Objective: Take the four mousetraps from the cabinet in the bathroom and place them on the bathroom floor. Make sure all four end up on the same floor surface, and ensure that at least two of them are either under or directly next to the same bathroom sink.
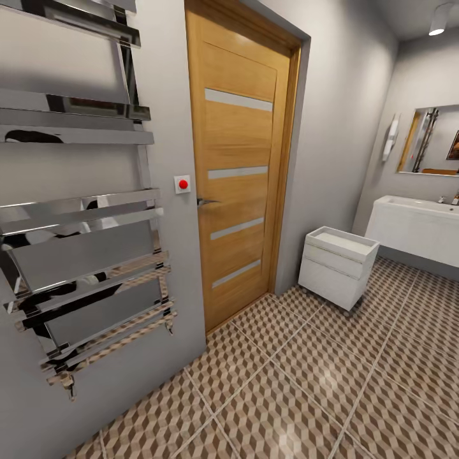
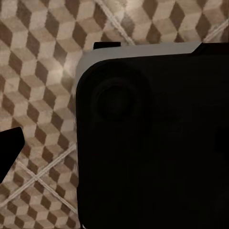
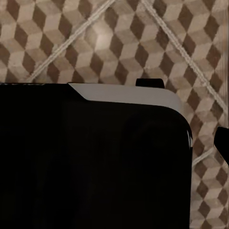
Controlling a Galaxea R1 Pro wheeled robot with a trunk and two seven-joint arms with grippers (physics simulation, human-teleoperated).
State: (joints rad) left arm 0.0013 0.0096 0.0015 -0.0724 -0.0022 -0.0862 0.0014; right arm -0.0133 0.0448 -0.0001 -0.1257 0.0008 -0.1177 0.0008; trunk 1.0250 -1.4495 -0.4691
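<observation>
- head view: wood door (image 1: 239, 166) upper centre, 4 pale stripes; red button (image 1: 183, 184) on the wall just left of it; chrome towel rail (image 1: 80, 210) along the left edge
- sink (image 1: 417, 226) at right edge, mirror (image 1: 433, 140) above; white drawer unit (image 1: 338, 264) on floor (image 1: 306, 382) between door and sink
- wrist views: dark robot body (image 2: 152, 138) over cube-pattern tiles; both grippers' state cannot be told
- mousetraps: whereabouts cannot be told; cabinet: the white drawer unit
</observation>
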